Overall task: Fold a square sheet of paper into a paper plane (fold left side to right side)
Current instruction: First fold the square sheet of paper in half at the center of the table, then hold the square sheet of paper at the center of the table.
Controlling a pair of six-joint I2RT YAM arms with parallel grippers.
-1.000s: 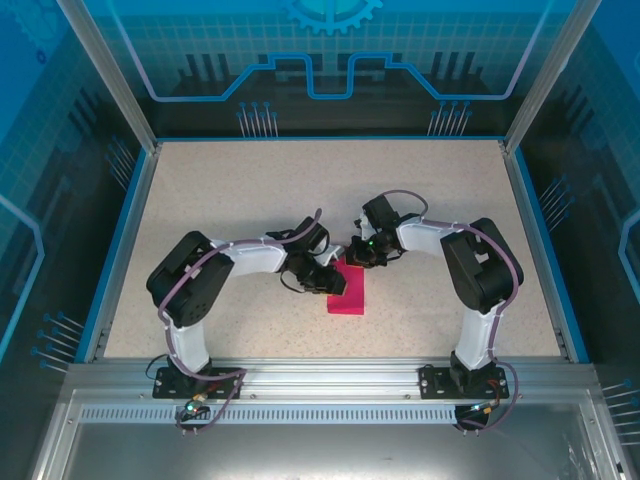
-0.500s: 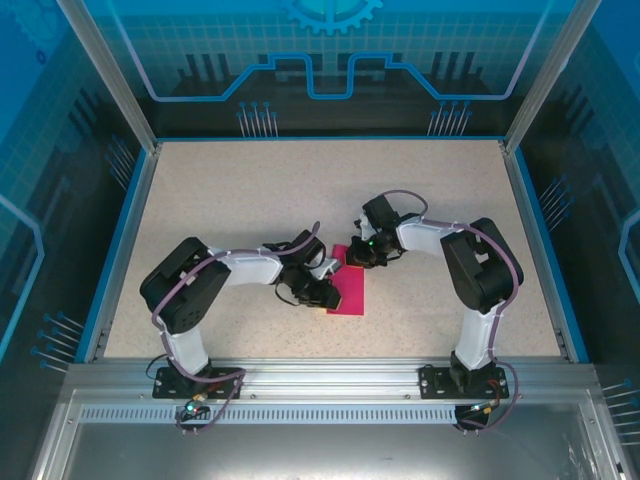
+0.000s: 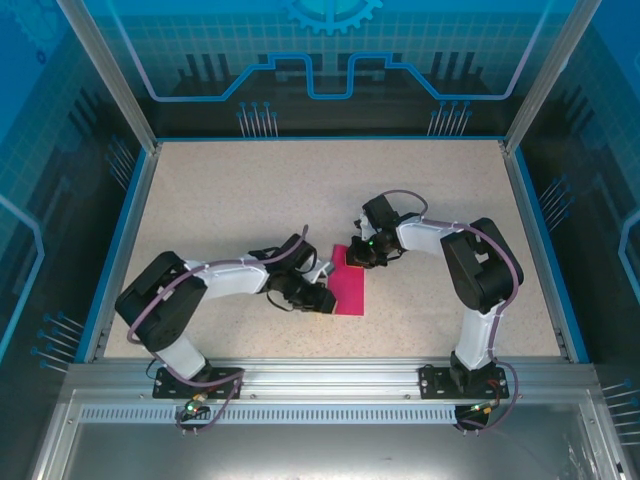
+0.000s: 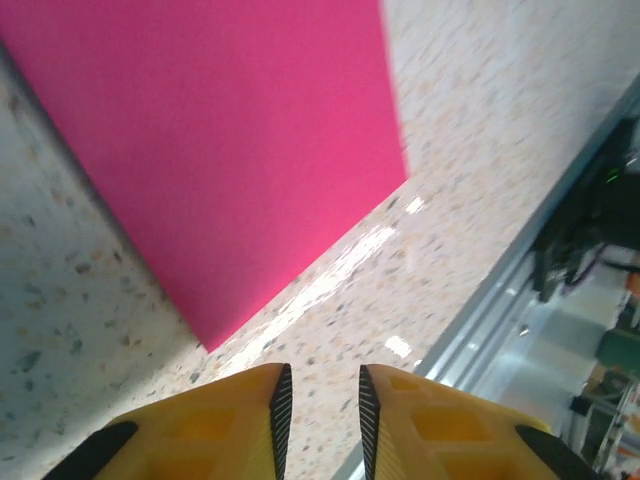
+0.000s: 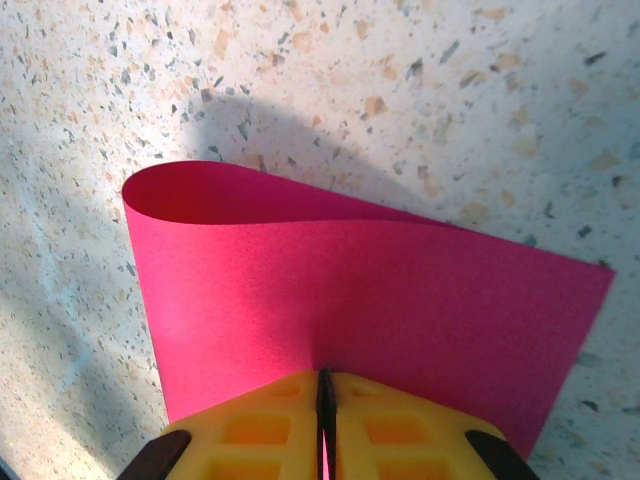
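Note:
The square sheet of paper (image 3: 352, 288) is magenta-pink and lies folded over on itself on the speckled table, between the two arms. In the right wrist view the paper (image 5: 360, 270) curls in a loose, uncreased bend at its far left side. My right gripper (image 5: 325, 378) is shut on its far edge, and from above the right gripper (image 3: 358, 257) sits at the sheet's far end. My left gripper (image 3: 322, 298) rests low beside the sheet's near left corner. Its jaws (image 4: 320, 375) stand a little apart with only table between them, just short of the paper (image 4: 230, 140).
The speckled table (image 3: 220, 200) is ringed by a blue rim (image 3: 118, 250), with aluminium frame posts at the corners. A metal rail (image 4: 510, 290) runs along the near edge, close to the left gripper. Open table lies to the far side and to both sides.
The left arm has swung down and leftward, and its gripper has slid off the top of the paper to the near left corner. The right gripper has held still on the far edge.

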